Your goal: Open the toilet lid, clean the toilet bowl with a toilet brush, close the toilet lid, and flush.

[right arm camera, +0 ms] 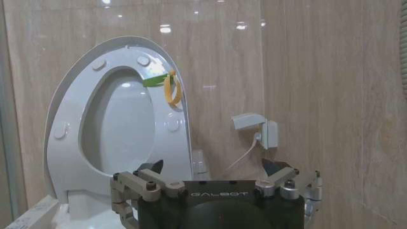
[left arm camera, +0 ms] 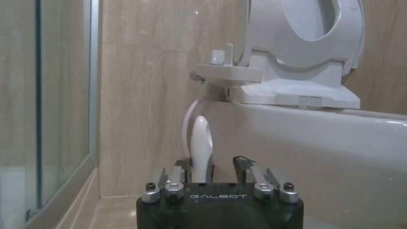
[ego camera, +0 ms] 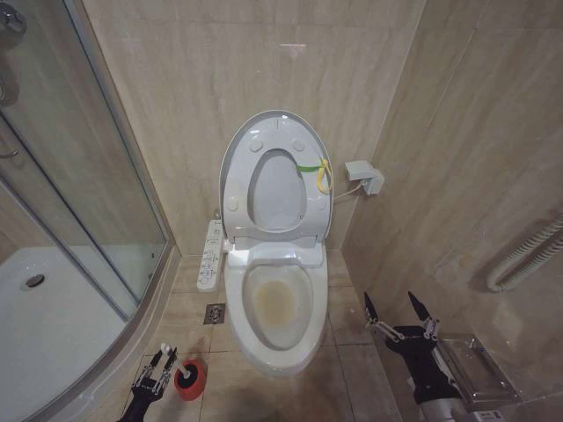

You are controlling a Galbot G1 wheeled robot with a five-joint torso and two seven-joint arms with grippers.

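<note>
The toilet lid [ego camera: 274, 176] was seen raised against the wall, the stained toilet bowl [ego camera: 274, 303] exposed. The toilet brush [left arm camera: 201, 145] stood upright in the left hand [ego camera: 157, 369], narrowed around it. The right hand [ego camera: 398, 309] hovered spread wide

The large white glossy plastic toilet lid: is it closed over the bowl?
No, the toilet lid stands raised against the wall, leaving the stained bowl uncovered.

The brush [left arm camera: 199, 148] head is hidden behind the left tool [left arm camera: 214, 174], and the bowl [left arm camera: 330, 157] runs past the edge.
</note>
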